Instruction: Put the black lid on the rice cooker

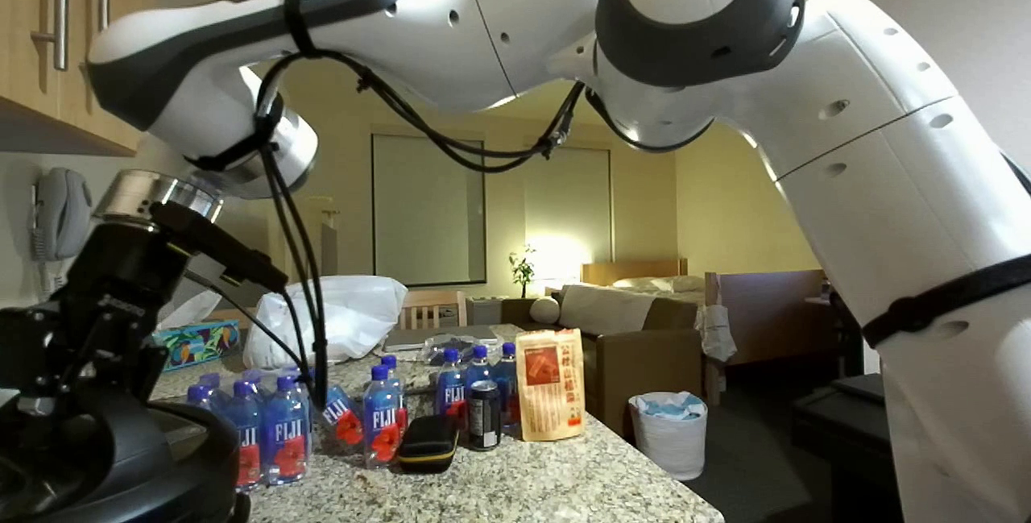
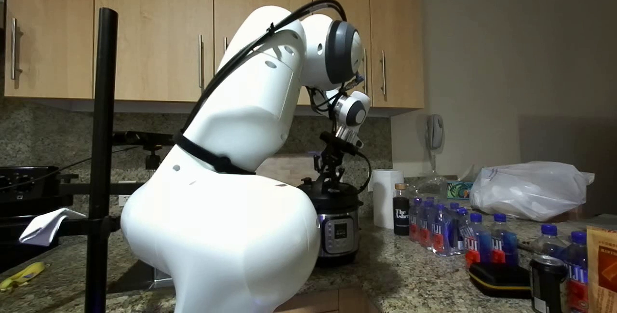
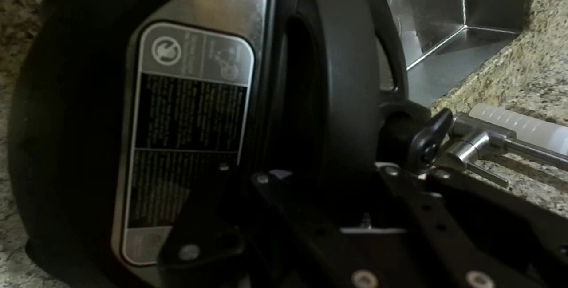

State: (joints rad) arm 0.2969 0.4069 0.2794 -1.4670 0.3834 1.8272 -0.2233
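Pincer (image 3: 327, 175), one — close by the raised handle (image 3: 353, 101); whether clamped, I cannot tell. Black lid (image 3: 191, 119), one — silver-labelled, atop the steel-bodied rice cooker (image 2: 340, 237). My arm (image 1: 523, 23): arched, far end pointing down.

The arm (image 1: 548, 15) has glossy white shells (image 1: 926, 209), dark grey joint bands (image 1: 685, 56) and recessed bolt holes (image 1: 834, 109); black straps (image 1: 938, 305) and cables (image 1: 320, 370) wrap it. At left, a silvery collar (image 1: 157, 194) tops the black gripper (image 3: 326, 190), whose screws (image 3: 364, 279) shine lower right in the wrist view.
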